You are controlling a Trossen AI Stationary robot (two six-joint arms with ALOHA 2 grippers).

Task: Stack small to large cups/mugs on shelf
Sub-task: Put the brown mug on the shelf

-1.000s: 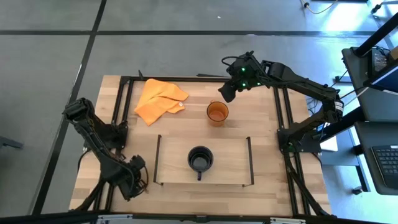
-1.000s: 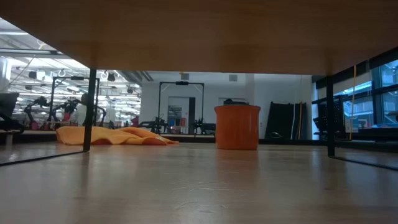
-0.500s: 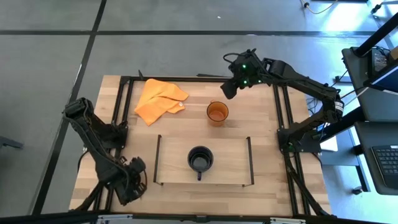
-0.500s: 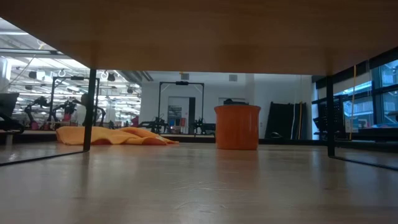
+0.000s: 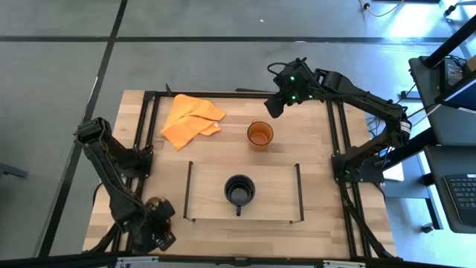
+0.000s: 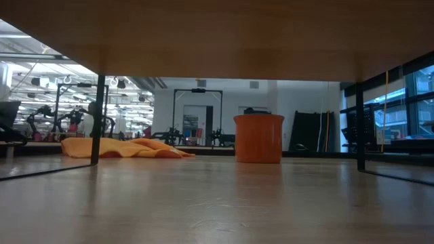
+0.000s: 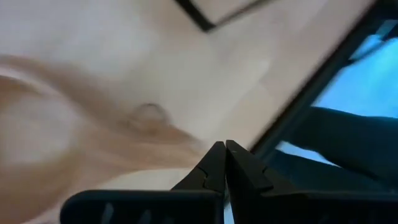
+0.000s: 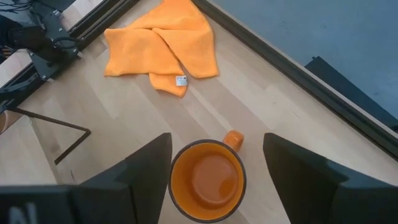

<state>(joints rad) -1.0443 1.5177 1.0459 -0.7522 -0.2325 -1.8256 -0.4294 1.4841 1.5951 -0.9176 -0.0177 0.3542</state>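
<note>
Cloth: a crumpled orange cloth [image 5: 190,120] with a small white tag lies on my light-wood surface [image 5: 320,141], near the far left corner.
Outer frame: black metal outer frame [image 5: 146,130] borders the surface.
Floor: grey floor [image 5: 59,67] with dark lines.

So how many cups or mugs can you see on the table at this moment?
2. A black mug stands on top of the shelf, near its middle. An orange mug stands on the table behind the shelf, under the right gripper. A third may be hidden.
</note>
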